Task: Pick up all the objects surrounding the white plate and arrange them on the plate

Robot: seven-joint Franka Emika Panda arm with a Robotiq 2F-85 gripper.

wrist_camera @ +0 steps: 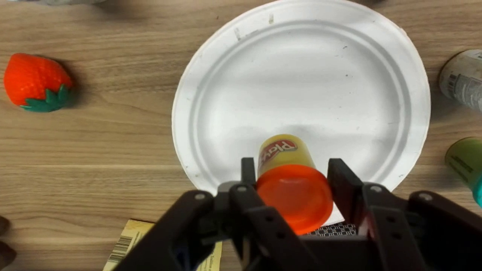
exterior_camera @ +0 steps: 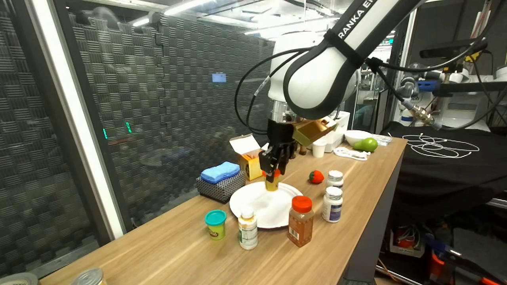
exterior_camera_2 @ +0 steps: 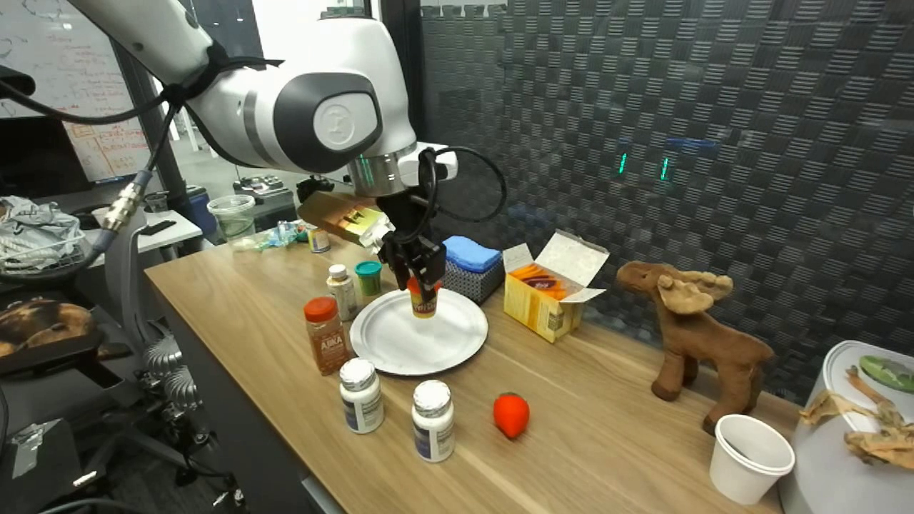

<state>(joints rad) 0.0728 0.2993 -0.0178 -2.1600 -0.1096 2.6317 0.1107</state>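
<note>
The tool (wrist_camera: 293,173) is clamped on the yellow tub (exterior_camera_2: 424,307) over the plate (exterior_camera_2: 395,351); the tub's long axis stands near vertical, its orange lid (wrist_camera: 293,199) facing upward.

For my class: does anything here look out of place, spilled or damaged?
No spill shows. The white plate has dark specks and, near its rim, scuff marks, odd on plain white. A gold box-like piece beside the gripper resembles packaging, unusual there.
</note>
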